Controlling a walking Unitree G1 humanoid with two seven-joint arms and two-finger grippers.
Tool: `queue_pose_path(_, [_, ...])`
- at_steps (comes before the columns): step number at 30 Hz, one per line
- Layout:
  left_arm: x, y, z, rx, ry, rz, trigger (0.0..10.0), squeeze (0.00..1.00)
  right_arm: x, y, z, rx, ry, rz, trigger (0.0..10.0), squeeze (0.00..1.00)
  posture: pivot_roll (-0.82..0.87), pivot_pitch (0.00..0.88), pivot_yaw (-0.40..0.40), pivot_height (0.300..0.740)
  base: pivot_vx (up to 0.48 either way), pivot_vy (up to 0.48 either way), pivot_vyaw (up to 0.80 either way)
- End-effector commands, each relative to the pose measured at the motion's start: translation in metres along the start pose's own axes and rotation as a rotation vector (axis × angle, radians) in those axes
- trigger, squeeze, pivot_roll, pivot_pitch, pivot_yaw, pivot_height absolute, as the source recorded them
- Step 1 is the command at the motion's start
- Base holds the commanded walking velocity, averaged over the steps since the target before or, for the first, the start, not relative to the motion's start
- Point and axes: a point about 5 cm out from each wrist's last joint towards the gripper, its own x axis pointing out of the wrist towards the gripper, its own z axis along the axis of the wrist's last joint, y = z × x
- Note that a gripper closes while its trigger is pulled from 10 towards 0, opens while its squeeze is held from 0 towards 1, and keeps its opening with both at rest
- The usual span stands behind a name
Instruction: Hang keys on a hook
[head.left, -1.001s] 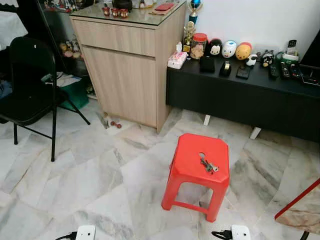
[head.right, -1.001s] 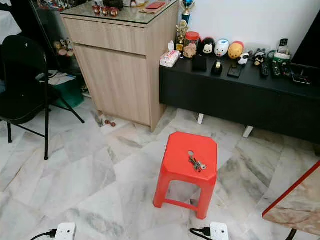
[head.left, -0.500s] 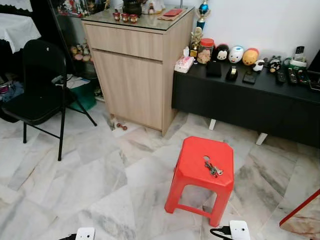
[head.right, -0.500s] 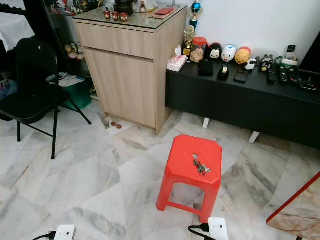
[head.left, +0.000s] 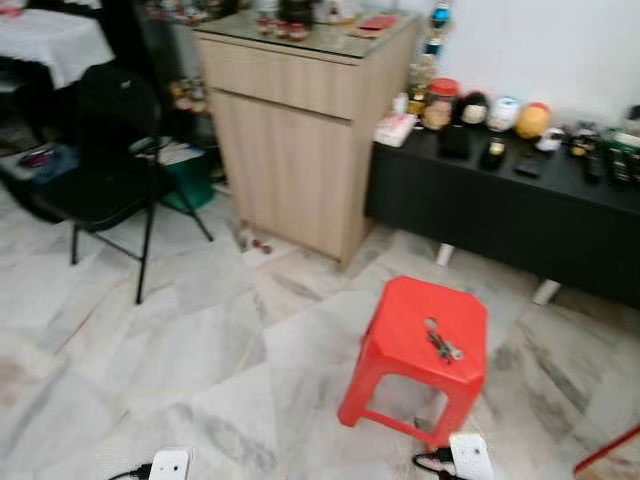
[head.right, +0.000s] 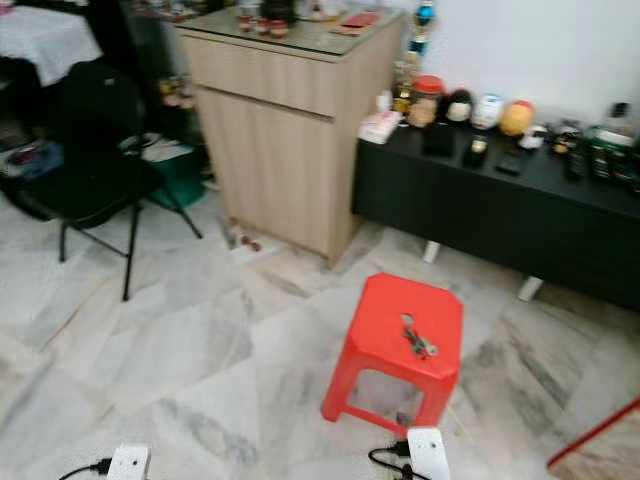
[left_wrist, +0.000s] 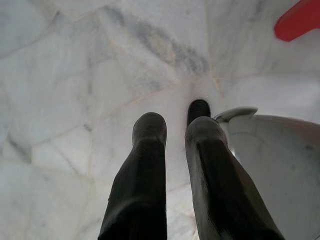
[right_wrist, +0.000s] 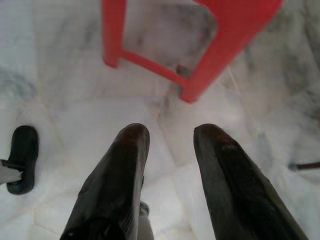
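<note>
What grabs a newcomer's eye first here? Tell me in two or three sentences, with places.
The bright red plastic stool stands out on the pale marble floor, with a small bunch of metal keys lying on its seat beside the round hole. Behind it, a tall light-wood cabinet stands against a low black sideboard lined with colourful round figurines. A black folding chair sits off to the left.

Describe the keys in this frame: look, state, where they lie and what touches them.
The keys are a small bunch of silvery metal, too blurred to count or to show a ring. They lie flat on top of the red stool, just right of the round hole in its seat, slanting toward the robot's right. Only the stool touches them. Both grippers hang low over the marble floor, the right gripper near the stool's legs, well short of the keys.
</note>
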Motion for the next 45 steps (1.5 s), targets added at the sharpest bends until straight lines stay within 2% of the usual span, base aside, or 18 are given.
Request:
queue_pose_path(1, [0.0007, -0.0011, 0.0010, 0.006, 0.004, -0.001, 10.0, 0.00, -0.0013, -0.0029, -0.0060, 0.008, 0.016, -0.012, 10.0, 0.00, 0.19, 0.012, -0.036, 0.740, 0.000, 0.000, 0.00])
queue_pose_path(11, [0.0014, -0.0033, 0.0030, 0.004, -0.003, -0.005, 10.0, 0.00, -0.0008, -0.0003, -0.0034, 0.016, 0.007, -0.002, 10.0, 0.00, 0.19, 0.016, -0.035, 0.740, 0.000, 0.000, 0.00])
queue_pose_path(17, [0.0017, -0.0033, 0.0042, 0.004, -0.007, -0.005, 10.0, 0.00, -0.0004, 0.0031, 0.0004, -0.030, -0.017, 0.023, 10.0, 0.00, 0.19, 0.017, -0.035, 0.740, 0.000, 0.000, 0.27])
queue_pose_path(21, [0.0018, -0.0032, 0.0046, 0.004, -0.009, -0.005, 10.0, 0.00, -0.0008, 0.0019, -0.0011, 0.014, -0.017, 0.014, 10.0, 0.00, 0.19, 0.023, -0.036, 0.740, 0.000, 0.000, 0.53])
queue_pose_path(29, [0.0016, -0.0028, 0.0041, 0.007, -0.006, -0.006, 10.0, 0.00, -0.0011, 0.0019, -0.0031, 0.036, -0.007, 0.022, 10.0, 0.00, 0.18, 0.014, -0.034, 0.740, 0.000, 0.000, 0.00])
queue_pose_path(37, [0.0015, -0.0039, 0.0035, 0.010, -0.008, -0.008, 10.0, 0.00, -0.0008, 0.0026, -0.0009, 0.046, -0.019, 0.028, 10.0, 0.00, 0.18, 0.000, -0.032, 0.740, 0.240, 0.000, 0.00])
queue_pose_path(39, [0.0014, -0.0045, 0.0031, 0.011, -0.007, -0.009, 10.0, 0.00, -0.0007, 0.0032, -0.0001, 0.011, -0.023, 0.036, 10.0, 0.00, 0.18, 0.000, -0.031, 0.740, 0.285, 0.000, 0.00])
queue_pose_path(45, [0.0013, -0.0051, 0.0024, 0.015, -0.005, -0.011, 10.0, 0.00, -0.0006, 0.0054, 0.0021, -0.001, -0.039, 0.045, 10.0, 0.00, 0.18, 0.000, -0.029, 0.740, 0.290, 0.000, 0.33])
